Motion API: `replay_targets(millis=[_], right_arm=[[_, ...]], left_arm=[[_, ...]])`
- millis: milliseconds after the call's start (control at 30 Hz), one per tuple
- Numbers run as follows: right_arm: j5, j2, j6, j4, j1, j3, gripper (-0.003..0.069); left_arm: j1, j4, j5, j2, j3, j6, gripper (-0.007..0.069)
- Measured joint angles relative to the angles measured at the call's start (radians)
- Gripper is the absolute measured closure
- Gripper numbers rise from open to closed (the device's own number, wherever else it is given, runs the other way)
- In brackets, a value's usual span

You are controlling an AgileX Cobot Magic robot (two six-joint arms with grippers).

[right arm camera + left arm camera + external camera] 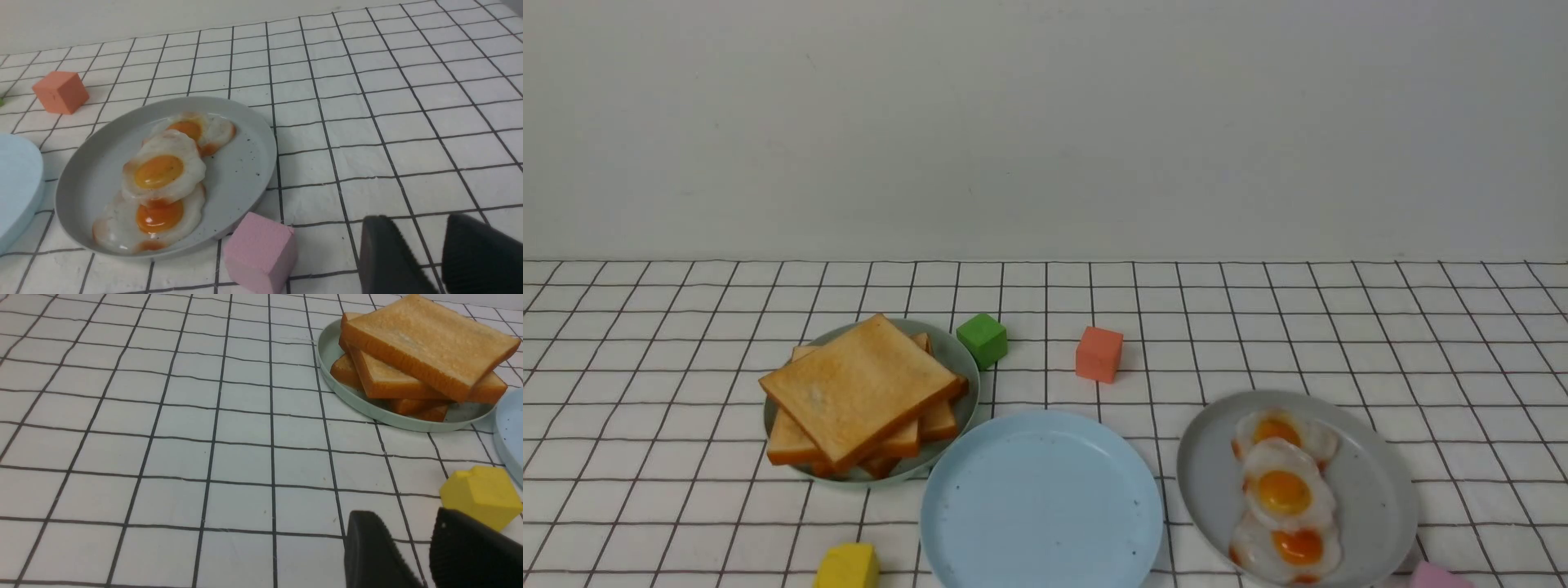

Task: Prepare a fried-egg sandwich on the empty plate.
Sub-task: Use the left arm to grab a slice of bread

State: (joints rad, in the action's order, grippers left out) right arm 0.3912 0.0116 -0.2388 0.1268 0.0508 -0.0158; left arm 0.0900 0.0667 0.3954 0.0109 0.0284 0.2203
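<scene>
The robot's left tool [412, 514] and right tool [423, 220] have dark, ridged, tapering fingers with blunt tips.

Three eggs [1283, 492], three plates [1045, 506], four blocks [1099, 354]

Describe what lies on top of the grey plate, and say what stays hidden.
Three fried eggs lie on the grey plate, the middle one overlapping both others. Covered parts of those two, and the plate's surface beneath the eggs, cannot be seen.
</scene>
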Motion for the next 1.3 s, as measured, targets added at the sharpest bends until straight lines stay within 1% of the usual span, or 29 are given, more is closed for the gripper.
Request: replay_targets(millis=[133,200,367,700,833,967,1000,1033,1067,1100,1133,1200,1233,1267,1300], right_arm=[[0.000,0.000,0.001,0.017,0.000,0.000,0.0418],[0.000,0.000,0.001,0.027,0.000,0.000,0.0418],[0.000,0.000,0.001,0.043,0.000,-0.001,0.0418],[0.001,0.000,0.001,0.055,0.000,-0.001,0.0418],[-0.008,0.000,0.002,0.096,0.000,-0.002,0.0418],[-0.151,0.000,0.002,0.119,0.000,-0.011,0.0418],[-0.163,0.000,0.001,0.119,0.000,-0.011,0.0418],[-0.259,0.000,-0.002,0.119,0.000,-0.011,0.0418],[-0.283,0.000,-0.004,0.119,0.000,-0.011,0.0418],[-0.383,0.000,-0.022,0.120,0.000,-0.011,0.0418],[-0.444,0.000,-0.030,0.123,0.000,-0.011,0.0418],[-0.560,0.000,-0.040,0.126,0.000,-0.011,0.0418],[-0.560,0.000,-0.040,0.126,0.000,-0.011,0.0418],[-0.658,0.000,-0.044,0.127,0.000,-0.011,0.0418],[-0.706,0.000,-0.049,0.127,0.000,-0.011,0.0418]], left_arm=[[0.000,0.014,0.000,0.000,0.000,0.000,0.0386],[0.000,0.072,0.000,0.000,0.000,-0.001,0.0386],[0.000,0.129,0.000,0.000,0.000,-0.004,0.0386],[0.000,0.137,0.000,0.000,0.000,-0.004,0.0386],[0.000,0.159,-0.016,0.000,0.000,-0.004,0.0386],[0.000,0.158,-0.143,0.000,0.000,-0.004,0.0386],[0.000,0.158,-0.151,0.000,0.000,-0.004,0.0386],[0.000,0.158,-0.226,0.000,0.000,-0.004,0.0386],[0.000,0.158,-0.235,0.000,0.000,-0.004,0.0386],[0.000,0.158,-0.310,0.000,0.000,-0.004,0.0386],[0.000,0.158,-0.345,0.000,0.000,-0.004,0.0386],[0.000,0.158,-0.390,0.000,0.000,-0.004,0.0386],[0.000,0.158,-0.395,0.000,0.000,-0.004,0.0386],[0.000,0.160,-0.407,0.000,0.000,-0.004,0.0386],[0.000,0.161,-0.407,0.000,0.000,-0.003,0.0386]])
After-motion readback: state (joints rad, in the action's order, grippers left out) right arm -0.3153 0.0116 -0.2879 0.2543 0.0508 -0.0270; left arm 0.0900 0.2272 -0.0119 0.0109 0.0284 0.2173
